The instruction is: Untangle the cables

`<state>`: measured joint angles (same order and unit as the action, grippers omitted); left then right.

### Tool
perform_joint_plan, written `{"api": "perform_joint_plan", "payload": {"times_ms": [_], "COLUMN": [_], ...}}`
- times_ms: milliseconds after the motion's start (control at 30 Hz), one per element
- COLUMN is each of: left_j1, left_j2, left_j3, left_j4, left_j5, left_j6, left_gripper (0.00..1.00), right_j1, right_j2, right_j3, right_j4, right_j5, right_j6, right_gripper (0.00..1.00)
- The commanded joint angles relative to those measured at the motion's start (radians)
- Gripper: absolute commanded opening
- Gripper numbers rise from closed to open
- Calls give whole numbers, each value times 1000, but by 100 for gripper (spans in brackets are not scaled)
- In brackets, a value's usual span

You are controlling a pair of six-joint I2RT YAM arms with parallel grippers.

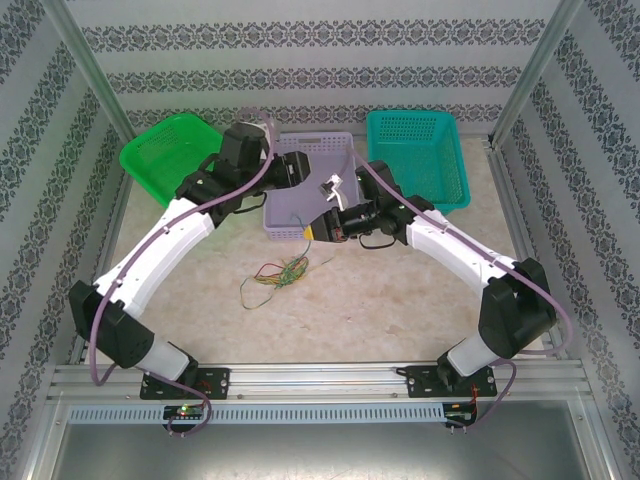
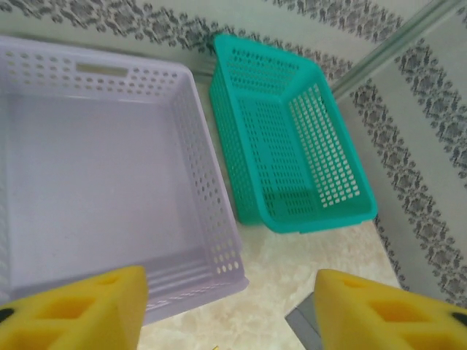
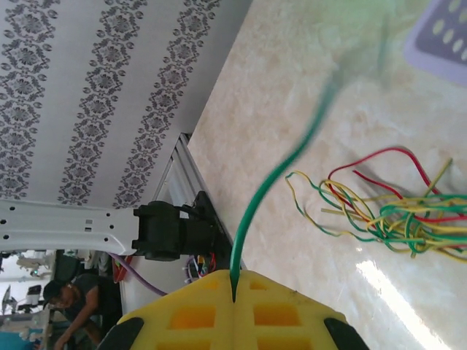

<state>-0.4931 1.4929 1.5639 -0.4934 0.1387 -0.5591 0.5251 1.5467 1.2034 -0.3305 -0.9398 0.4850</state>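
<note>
Right wrist view: the right hand (image 3: 233,295) has its 2 yellow fingers pressed together, pinching a green cable (image 3: 252,219) in the seam between them. That cable climbs out of the fingertips in a curve and blurs toward the top of the picture; where its far end goes I cannot tell. Off to one side of the fingers and apart from them, the cables (image 3: 398,219) lie in a loose tangle on the counter (image 3: 306,117). Green, yellow and red strands loop over one another. A red loop arches over the top, and a yellow-green loop reaches out on the hand's side.

The top view puts that tangle between the 2 arms, near the right hand and on the side toward the bases, apart from all 3 baskets.

In the left wrist view the left hand (image 2: 230,313) is spread, its 2 yellow fingers (image 2: 73,310) wide apart with nothing between them. It hangs over the near corner of the lilac basket (image 2: 208,219). A teal basket (image 2: 292,160) sits just beside that one, with a narrow gap between them. In the top view a green basket (image 1: 165,150) stands at the far left of the counter.
</note>
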Motion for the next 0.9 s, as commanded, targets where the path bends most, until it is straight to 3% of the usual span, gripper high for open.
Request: {"api": "perform_joint_plan", "payload": {"times_ms": [0,133,233,300,400,867], "left_j1": [6,8,7,-1,-29,-88], "left_j2": [-51,-60,-44,-32,-25,84], "left_j3": [81,119,109,70,9,-7], "left_j4": [-133,-282,-355,-343,-241,-218], "left_j5": [-102,-85,-1,77,119,192], "left_j6": [-34,-180,-351,-476,-591,-688], "left_gripper": [68,69,60,52,52,39], "right_j1": [-31,-45,-41,-33,-20,-4], "right_j2": [-3,-7,-8,-11,-12,-32], "right_j3": [36,43,60,73,92,104], "right_j4": [-43,-44,-59,-73,-88,-46], "right_j5": [17,77,119,149,181,203], "right_j6": [18,2,-25,-52,-83,-79], "right_gripper": [0,0,0,0,0,0]}}
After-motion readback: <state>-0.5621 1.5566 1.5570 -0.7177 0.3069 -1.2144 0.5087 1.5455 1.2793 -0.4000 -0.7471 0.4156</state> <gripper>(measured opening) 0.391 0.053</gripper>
